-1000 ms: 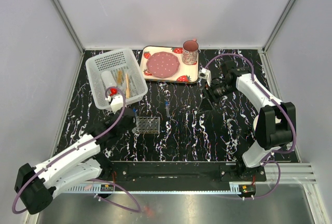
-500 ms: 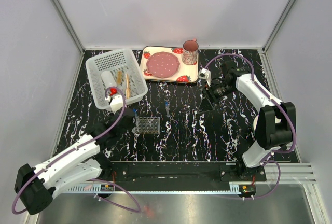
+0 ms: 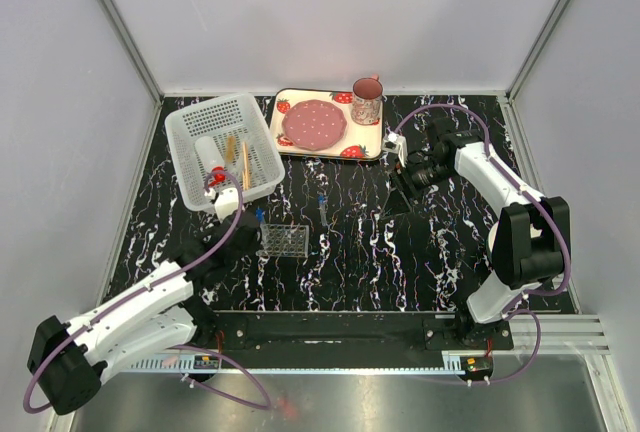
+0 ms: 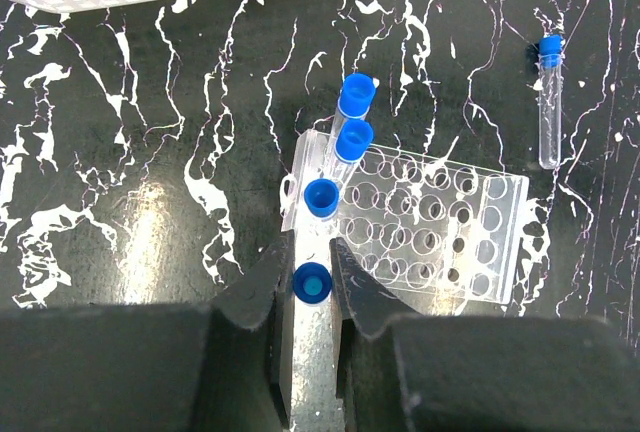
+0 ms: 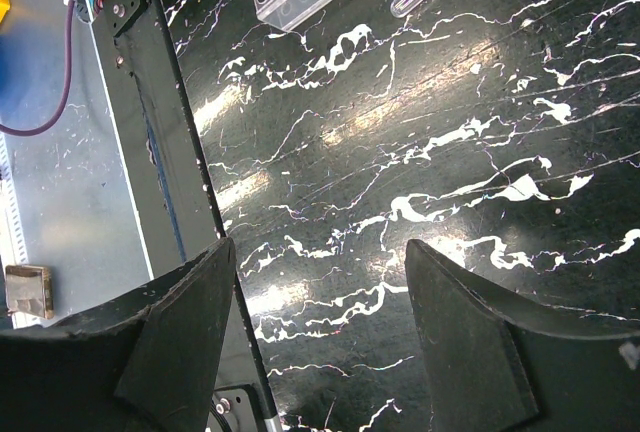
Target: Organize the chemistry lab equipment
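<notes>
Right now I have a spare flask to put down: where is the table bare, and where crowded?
Bare: the broad table stretch between the tube rack and the right arm's base. Crowded: the far-left side, with basket, strawberry tray, loose tube and the left end effector holding a capped tube.

No text, label, brand, number or sign can be read in any of the 3 views. The small box [image 3: 208, 360] on the front rail shows orange marks, but they are too small to tell if they are writing.
</notes>
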You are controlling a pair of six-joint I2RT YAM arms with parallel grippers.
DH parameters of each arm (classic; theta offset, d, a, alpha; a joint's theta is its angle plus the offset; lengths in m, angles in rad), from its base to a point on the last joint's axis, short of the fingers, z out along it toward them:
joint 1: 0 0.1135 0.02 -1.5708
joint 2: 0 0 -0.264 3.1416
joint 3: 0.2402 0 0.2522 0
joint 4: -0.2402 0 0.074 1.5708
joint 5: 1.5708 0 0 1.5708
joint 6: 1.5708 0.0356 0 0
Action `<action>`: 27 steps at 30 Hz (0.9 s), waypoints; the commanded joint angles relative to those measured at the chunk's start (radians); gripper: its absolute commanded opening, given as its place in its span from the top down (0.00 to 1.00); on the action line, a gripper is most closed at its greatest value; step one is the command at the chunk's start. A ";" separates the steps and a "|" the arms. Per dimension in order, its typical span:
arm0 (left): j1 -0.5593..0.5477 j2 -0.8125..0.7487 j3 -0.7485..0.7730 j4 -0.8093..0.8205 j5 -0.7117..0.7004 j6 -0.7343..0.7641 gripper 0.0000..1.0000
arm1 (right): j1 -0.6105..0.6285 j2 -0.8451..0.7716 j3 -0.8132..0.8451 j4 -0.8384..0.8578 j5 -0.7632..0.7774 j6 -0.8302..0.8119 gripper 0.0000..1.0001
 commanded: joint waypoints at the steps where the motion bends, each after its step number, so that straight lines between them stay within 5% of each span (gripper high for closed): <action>1: 0.005 0.012 0.004 0.061 0.002 0.010 0.90 | -0.001 -0.009 0.001 0.016 0.001 -0.002 0.25; 27: 0.005 0.032 0.013 0.147 -0.011 0.053 0.89 | -0.003 -0.008 0.001 0.011 -0.002 -0.007 0.25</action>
